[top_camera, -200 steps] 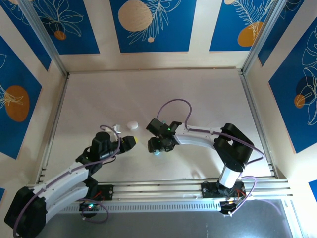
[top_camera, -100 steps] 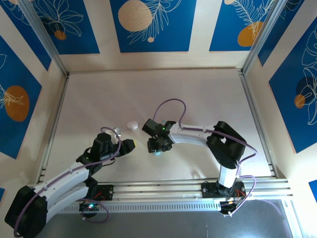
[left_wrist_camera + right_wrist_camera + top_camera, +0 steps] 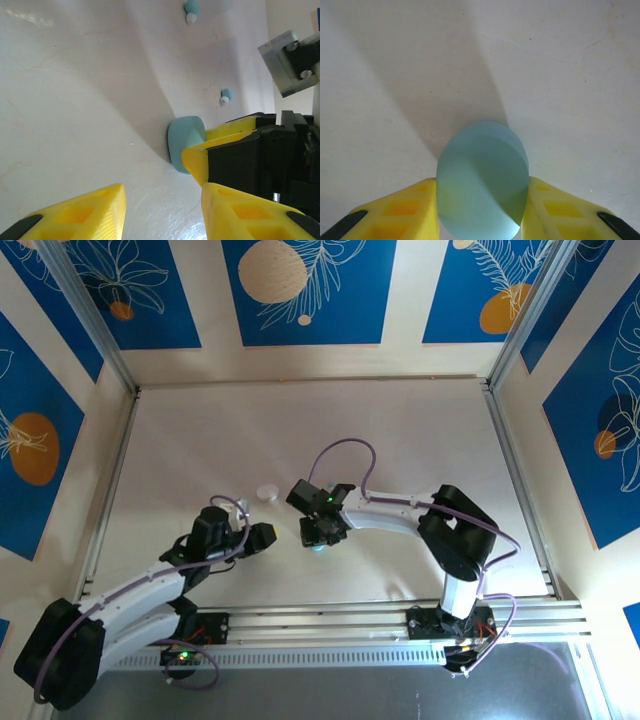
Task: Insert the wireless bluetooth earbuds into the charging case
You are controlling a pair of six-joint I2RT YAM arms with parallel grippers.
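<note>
Pale-blue case (image 3: 482, 180), one; pale-blue earbuds (image 3: 191, 10), two; white case (image 3: 266, 493), one.

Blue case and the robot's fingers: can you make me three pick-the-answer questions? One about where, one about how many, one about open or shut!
1. Where is the blue case?
A. In a bowl
B. Between the right fingers
C. On a shelf

2. How many blue earbuds lie on the table in the left wrist view?
A. One
B. Five
C. Two

3. How are the left fingers?
A. Open, nothing between them
B. Shut on an earbud
C. Shut on the blue case

Answers:
1 B, the right wrist view shows a yellow finger against each side of the case.
2 C, two small blue buds lie apart from each other, beyond the case.
3 A, bare table shows in the gap between them.
</note>
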